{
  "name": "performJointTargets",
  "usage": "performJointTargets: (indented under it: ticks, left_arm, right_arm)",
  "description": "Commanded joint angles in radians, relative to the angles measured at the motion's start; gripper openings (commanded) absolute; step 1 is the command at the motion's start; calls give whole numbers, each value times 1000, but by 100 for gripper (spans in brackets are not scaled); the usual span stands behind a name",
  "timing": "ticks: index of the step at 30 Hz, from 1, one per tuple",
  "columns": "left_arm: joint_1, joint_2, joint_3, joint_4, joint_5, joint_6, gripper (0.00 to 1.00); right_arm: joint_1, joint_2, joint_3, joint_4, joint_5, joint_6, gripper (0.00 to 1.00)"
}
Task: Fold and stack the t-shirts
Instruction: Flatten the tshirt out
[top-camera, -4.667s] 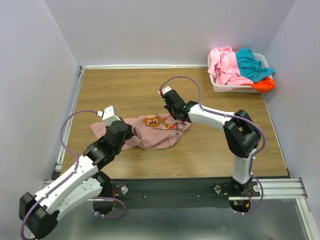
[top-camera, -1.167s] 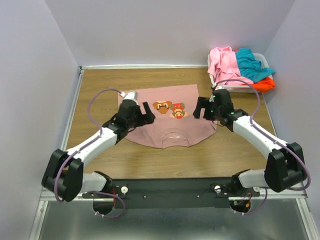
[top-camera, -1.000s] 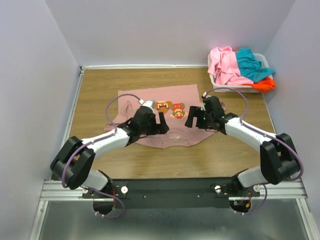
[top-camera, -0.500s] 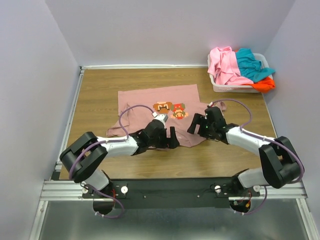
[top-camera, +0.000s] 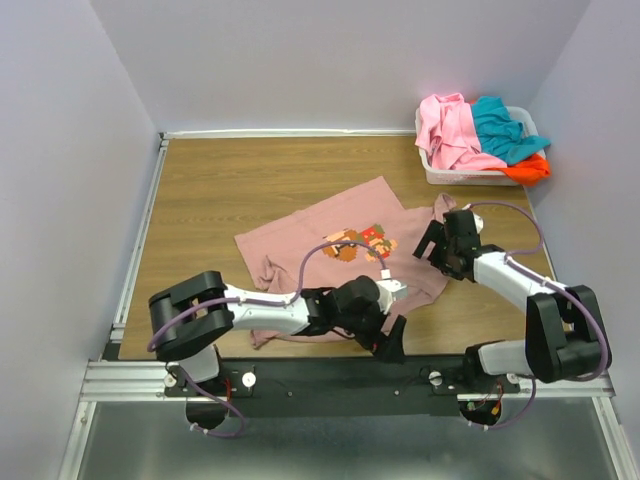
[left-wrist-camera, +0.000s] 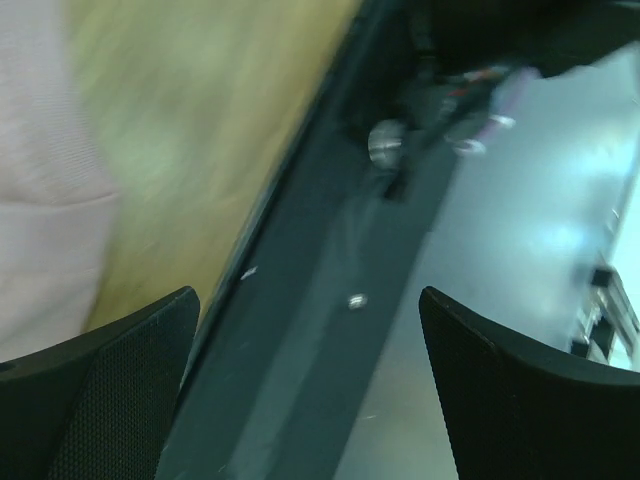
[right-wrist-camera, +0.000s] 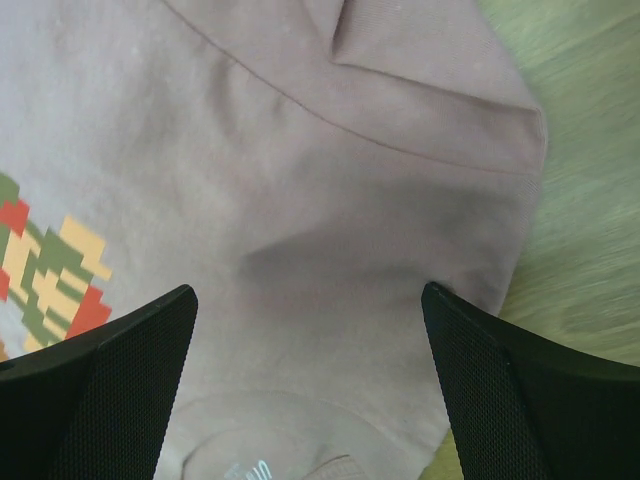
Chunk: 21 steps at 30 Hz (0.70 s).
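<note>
Top external, mauve t-shirt (top-camera: 295, 238) rumpled, long axis near-left to far-right

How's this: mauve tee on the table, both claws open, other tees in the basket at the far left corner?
Wrong corner: the top external view shows the basket with the other tees at the far right. The mauve tee is on the table, left claw and right claw open.

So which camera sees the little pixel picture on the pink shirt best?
The top external view: the whole print shows, though small. The right wrist view catches only its edge, cut off by the frame. The left wrist view shows only plain shirt cloth.
</note>
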Motion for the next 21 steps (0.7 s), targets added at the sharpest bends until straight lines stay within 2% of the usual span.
performJointTargets:
  ticks: [1,4,7,9,10,11,14,16,17,19,21]
  left_arm:
    - [-2,44,139,-58,125,114,98]
    - [29,-14,189,-156,-40,156,98]
    - [147,-99,159,-189,-88,162,98]
    - [233,-212,123,-194,-195,147,98]
    - [326,-282,84,-229,-305,122,98]
    - [374,-315,67,-247,-374,98,99]
    - [559,-396,4,-293,-519,50,99]
    - [651,-406,-35,-246,-510,53,98]
    - [734,-394,-58,-229,-461,56,99]
    - [791,-358,-52,-188,-410,81,98]
    - [839,-274,-30,-139,-302,117,98]
  right_arm:
    - [-22,64,76,-87,93,-45,100]
    - [-20,92,120,-87,88,-95,100]
    - [-17,87,156,-91,64,-135,100]
    - [1,69,169,-107,93,-143,100]
    - [20,36,169,-116,108,-137,100]
    - [27,20,169,-127,123,-128,100]
    - [53,-29,148,-156,145,-84,100]
    - [67,-31,114,-174,131,-38,100]
    - [75,-28,101,-176,125,-22,100]
    - [80,-19,74,-174,113,2,100]
    - [84,4,73,-174,126,9,100]
